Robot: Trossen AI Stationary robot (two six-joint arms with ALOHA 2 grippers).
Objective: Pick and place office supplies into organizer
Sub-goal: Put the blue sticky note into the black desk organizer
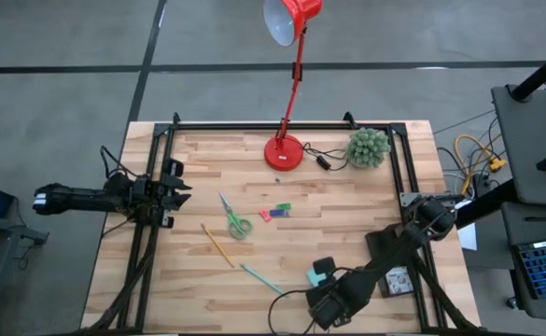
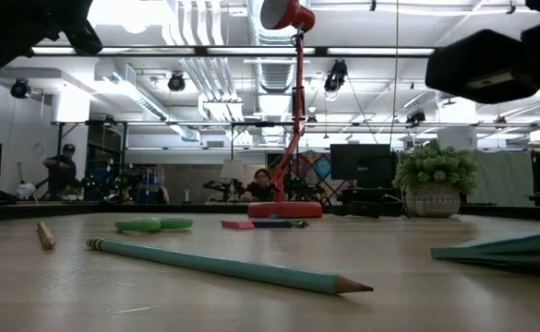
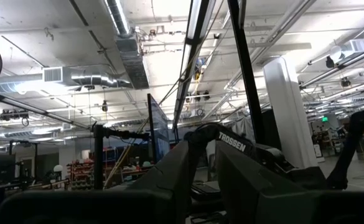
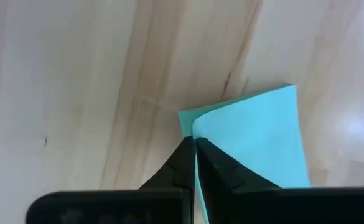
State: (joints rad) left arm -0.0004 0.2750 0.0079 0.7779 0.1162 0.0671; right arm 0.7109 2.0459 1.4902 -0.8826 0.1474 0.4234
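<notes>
A light-teal sticky-note pad (image 1: 317, 274) lies near the table's near edge, and my right gripper (image 4: 195, 143) is shut on it. Green-handled scissors (image 1: 236, 222) lie flat mid-table. A thin yellow pencil (image 1: 217, 245) and a teal pencil (image 1: 260, 277) lie nearer the near edge. Small red/pink and green pieces (image 1: 274, 213) sit right of the scissors. My left gripper (image 1: 175, 184) hangs open above the table's left rail and touches nothing. The black organizer shows under my right arm. My right gripper pinches the sticky-note pad by a thin edge at one corner (image 4: 197, 127), between its two fingertips (image 4: 185, 155). The fingers come from above, slanting down from the table's near right. In the low view the pad (image 2: 505, 249) sits tilted, its low tip (image 2: 436, 254) on the table.
A red desk lamp (image 1: 285, 151) and a green fuzzy ball plant (image 1: 369, 147) stand at the far edge, with a black cable between them. Black frame rails (image 1: 154, 215) run along both sides. The black organizer lies under the right arm. People show beyond the table.
</notes>
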